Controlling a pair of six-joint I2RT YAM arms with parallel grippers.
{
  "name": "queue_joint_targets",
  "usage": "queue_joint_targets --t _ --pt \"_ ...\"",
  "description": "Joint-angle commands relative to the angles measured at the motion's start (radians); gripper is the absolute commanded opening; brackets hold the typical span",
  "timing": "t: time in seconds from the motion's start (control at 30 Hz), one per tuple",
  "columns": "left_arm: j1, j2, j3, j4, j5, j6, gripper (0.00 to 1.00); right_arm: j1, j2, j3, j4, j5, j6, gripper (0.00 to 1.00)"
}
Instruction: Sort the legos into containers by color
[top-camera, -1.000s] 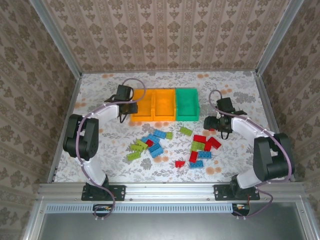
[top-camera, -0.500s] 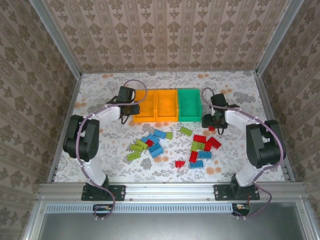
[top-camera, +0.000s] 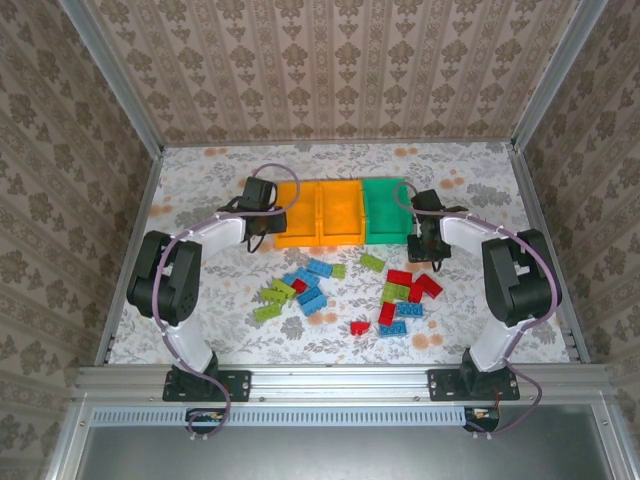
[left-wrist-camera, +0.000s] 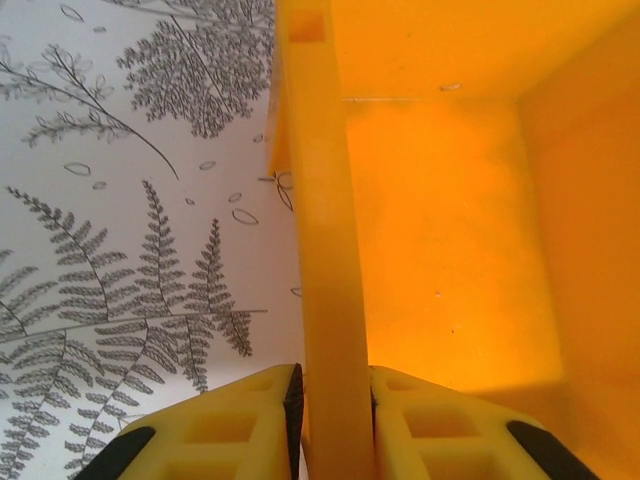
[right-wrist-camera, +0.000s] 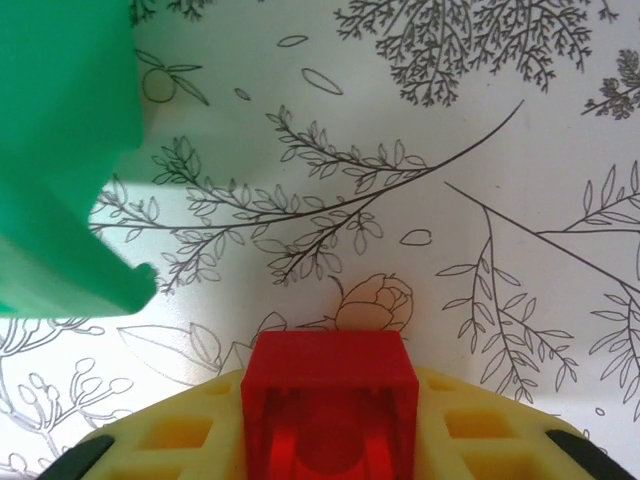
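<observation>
Three containers stand in a row at the back: a left orange bin (top-camera: 297, 214), a middle orange bin (top-camera: 338, 212) and a green bin (top-camera: 385, 210). My left gripper (top-camera: 264, 208) (left-wrist-camera: 335, 388) is shut on the left wall (left-wrist-camera: 325, 200) of the left orange bin. My right gripper (top-camera: 425, 248) (right-wrist-camera: 330, 420) hovers just right of the green bin's corner (right-wrist-camera: 60, 150), shut on a red lego (right-wrist-camera: 330, 395). Several loose legos lie mid-table, among them a blue one (top-camera: 318, 268), a green one (top-camera: 372, 262) and a red one (top-camera: 428, 285).
The floral table surface (top-camera: 200, 290) has metal frame rails along its left (top-camera: 130, 260) and right (top-camera: 545, 240) edges. The arm bases stand at the near edge. Open floor lies to the left of the lego pile and behind the bins.
The right gripper has closed on the red lego and moved back toward the green bin. The left gripper and the row of bins have shifted slightly right.
</observation>
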Motion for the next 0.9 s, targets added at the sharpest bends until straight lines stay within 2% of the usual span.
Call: queue_joint_targets --t 0.0,0.2,0.37,0.43,0.63,0.67,0.8,0.87 --pt "-0.014 -0.023 -0.014 -0.039 0.035 -0.006 0.26 0.015 -0.066 0.026 -0.045 0.035 0.029 0.29" --pt "-0.027 -0.031 -0.021 -0.034 0.013 0.009 0.37 0.019 -0.208 0.041 -0.035 0.01 0.073 0.23" --pt "-0.037 -0.056 -0.034 -0.039 -0.021 0.031 0.57 0.031 -0.257 0.083 0.059 -0.129 0.116 0.23" --pt "-0.04 -0.072 -0.047 -0.033 -0.031 0.036 0.63 0.051 -0.207 0.136 0.065 -0.144 0.12 0.24" --pt "-0.046 -0.148 -0.105 -0.018 -0.076 0.063 0.81 0.129 0.027 0.359 -0.037 -0.057 0.107 0.25" --pt "-0.076 -0.168 -0.122 -0.015 -0.082 0.07 0.84 0.133 0.058 0.38 -0.043 -0.048 0.115 0.26" --pt "-0.096 -0.242 -0.177 -0.013 -0.087 0.108 0.86 0.133 0.164 0.456 -0.093 0.016 0.158 0.28" --pt "-0.115 -0.275 -0.213 -0.01 -0.076 0.136 0.86 0.133 0.204 0.484 -0.113 0.028 0.169 0.32"
